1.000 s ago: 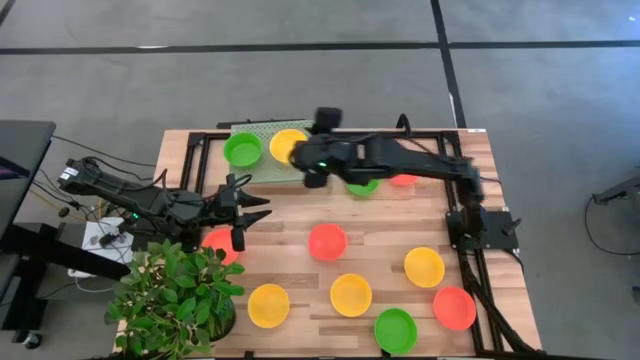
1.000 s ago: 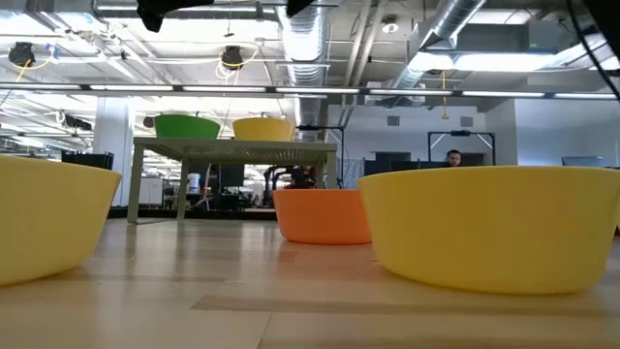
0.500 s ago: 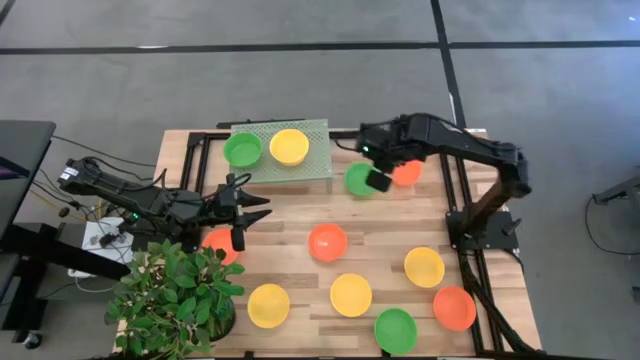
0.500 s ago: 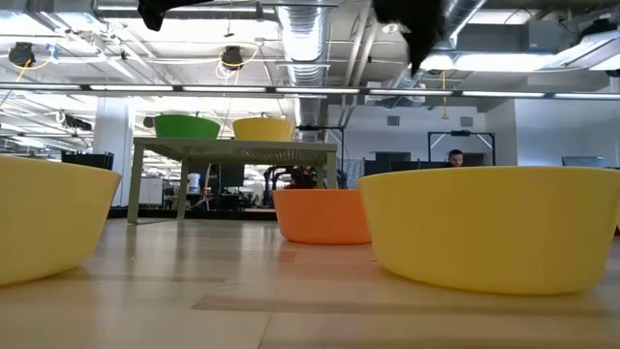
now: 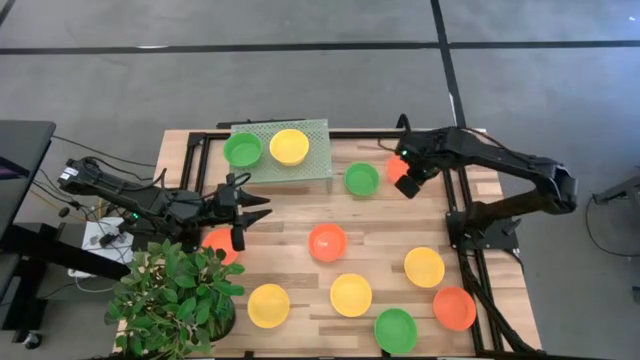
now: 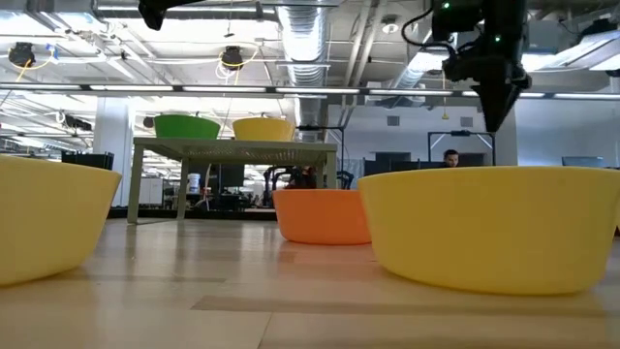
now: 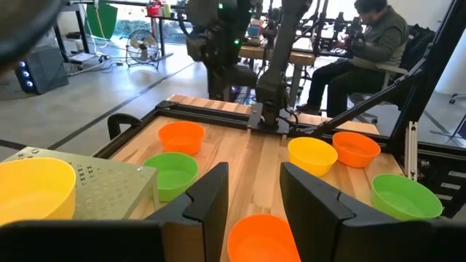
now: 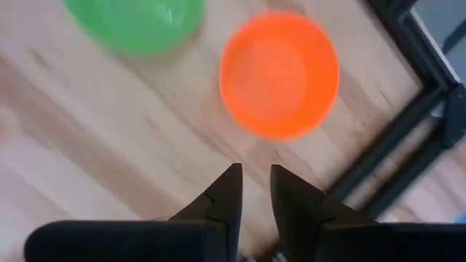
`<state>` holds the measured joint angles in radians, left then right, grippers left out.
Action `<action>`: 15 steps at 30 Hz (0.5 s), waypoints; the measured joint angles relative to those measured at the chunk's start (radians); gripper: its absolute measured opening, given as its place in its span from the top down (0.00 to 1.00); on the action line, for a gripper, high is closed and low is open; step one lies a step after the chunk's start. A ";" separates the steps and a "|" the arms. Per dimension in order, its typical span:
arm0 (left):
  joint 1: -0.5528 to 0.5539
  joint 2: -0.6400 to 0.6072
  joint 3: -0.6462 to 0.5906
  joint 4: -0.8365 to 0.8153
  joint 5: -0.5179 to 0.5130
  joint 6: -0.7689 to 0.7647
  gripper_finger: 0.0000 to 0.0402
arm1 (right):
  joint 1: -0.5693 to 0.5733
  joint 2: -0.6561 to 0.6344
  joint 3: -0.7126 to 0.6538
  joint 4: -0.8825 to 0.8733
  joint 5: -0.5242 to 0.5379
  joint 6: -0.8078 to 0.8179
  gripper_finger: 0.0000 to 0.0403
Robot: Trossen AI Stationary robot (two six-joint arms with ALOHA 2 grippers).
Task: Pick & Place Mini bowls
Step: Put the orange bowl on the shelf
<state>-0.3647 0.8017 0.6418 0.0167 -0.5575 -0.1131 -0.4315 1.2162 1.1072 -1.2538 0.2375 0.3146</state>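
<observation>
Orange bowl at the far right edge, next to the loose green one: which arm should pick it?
Right. The right gripper hangs beside that orange bowl, with nothing in it. The left gripper waits across the table, near the plant.

Right claw (image 5: pixel 408 183) nearly closed, empty; left claw (image 5: pixel 250 213) parted, raised.

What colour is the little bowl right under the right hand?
Red-orange bowl; the right wrist view shows it best.
</observation>
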 joint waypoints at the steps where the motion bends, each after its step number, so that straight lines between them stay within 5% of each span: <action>1: 0.000 0.000 0.000 0.001 0.000 0.000 0.68 | -0.009 -0.016 -0.016 0.040 -0.004 0.014 0.83; 8: 0.000 0.000 0.000 0.005 0.000 0.000 0.68 | -0.045 -0.003 -0.137 0.153 -0.150 -0.125 0.83; 15: 0.000 0.000 0.000 0.007 0.000 0.000 0.68 | -0.045 0.139 -0.165 0.209 -0.161 -0.163 0.78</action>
<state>-0.3649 0.8017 0.6418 0.0237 -0.5575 -0.1131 -0.4768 1.3551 0.9418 -1.0444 0.0764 0.1515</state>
